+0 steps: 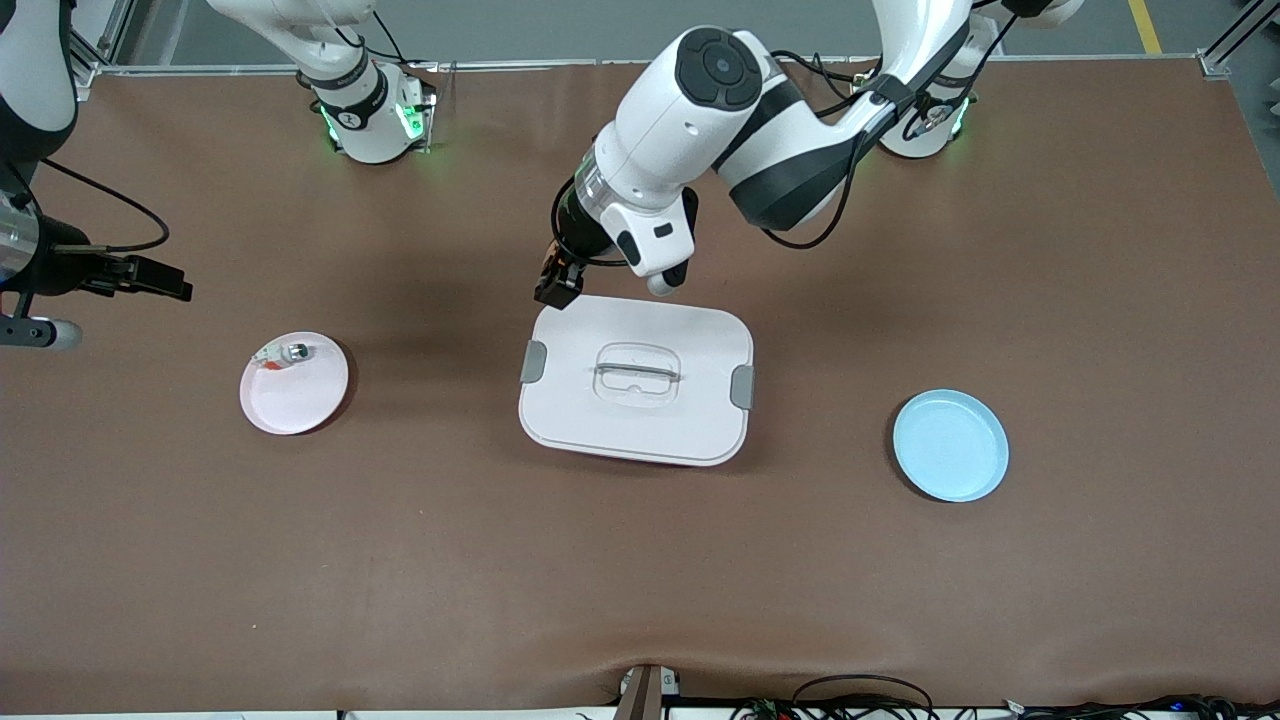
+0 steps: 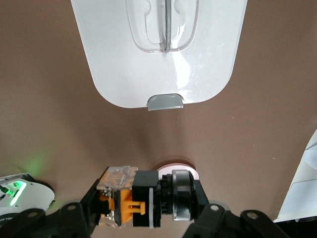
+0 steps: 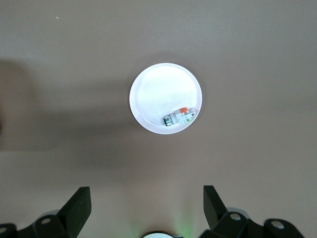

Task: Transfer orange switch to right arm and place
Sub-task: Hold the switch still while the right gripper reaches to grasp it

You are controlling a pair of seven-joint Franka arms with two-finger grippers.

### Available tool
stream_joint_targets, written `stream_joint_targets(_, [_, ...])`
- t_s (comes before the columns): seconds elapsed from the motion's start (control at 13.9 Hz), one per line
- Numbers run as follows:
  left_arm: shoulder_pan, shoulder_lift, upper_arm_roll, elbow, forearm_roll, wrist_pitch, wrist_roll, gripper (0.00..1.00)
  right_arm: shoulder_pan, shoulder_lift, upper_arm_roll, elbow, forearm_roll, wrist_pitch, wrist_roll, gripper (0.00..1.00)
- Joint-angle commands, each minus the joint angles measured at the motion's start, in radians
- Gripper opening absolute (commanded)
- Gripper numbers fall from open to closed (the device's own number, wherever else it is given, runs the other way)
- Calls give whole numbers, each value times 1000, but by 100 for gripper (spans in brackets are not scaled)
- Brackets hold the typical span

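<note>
My left tool (image 1: pixel 557 283) is clenched on the orange switch (image 2: pixel 143 198), holding it up in the air over the counter (image 1: pixel 1000 250) just off the white lidded box's (image 1: pixel 636 378) corner toward the robots' bases; in the left wrist view the switch lies sideways between the fingers (image 2: pixel 81 208), orange parts and clear block at one end, black round end at the other. My right tool (image 3: pixel 146 210) is released, fingers spread wide, hanging over the pink plate (image 1: pixel 300 395) at the right arm's end of the counter.

What could go wrong, as I judge it: the switch is small and my left fingers hold it by its two ends, so the right tool has only the stretch between them to take; if it closes on my left fingers or only on the round end, the switch could twist or drop when I let go; a drop here could land it on the box lid and let it roll. The two tools are well apart now, so both arms must meet without knocking each other.

Containers: the pink plate holds a small white-and-silver part (image 1: pixel 284 353) with red bits, near its rim; the blue plate (image 1: pixel 950 445) at the left arm's end holds nothing; the white box is shut with grey clips, its contents hidden.
</note>
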Motion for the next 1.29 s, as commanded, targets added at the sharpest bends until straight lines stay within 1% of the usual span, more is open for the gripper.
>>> stream_joint_targets(0.0, [-11,14,5,30,-11,13,-14,0,-11,26,19,31,13,-7,-9,100])
stream_joint_targets(0.22, [-10,26,7,28,-10,23,-13,0,5,24,24,0,221,26,0,100])
stream_joint_targets(0.36, [-13,35,27,28,-10,26,-13,0,60,17,24,-29,348,88,22,100])
stream_joint_targets(0.57, [-11,40,27,28,-11,46,-10,0,130,14,24,-44,500,154,91,100])
stream_joint_targets(0.79, [-11,40,25,30,-11,49,-10,0,169,-21,24,-144,681,262,88,100])
stream_joint_targets(1.01, [-11,55,25,28,-11,79,-10,0,245,-40,25,-233,795,413,77,100])
stream_joint_targets(1.22, [-13,71,25,30,-11,104,-10,0,321,-51,25,-300,904,551,48,100])
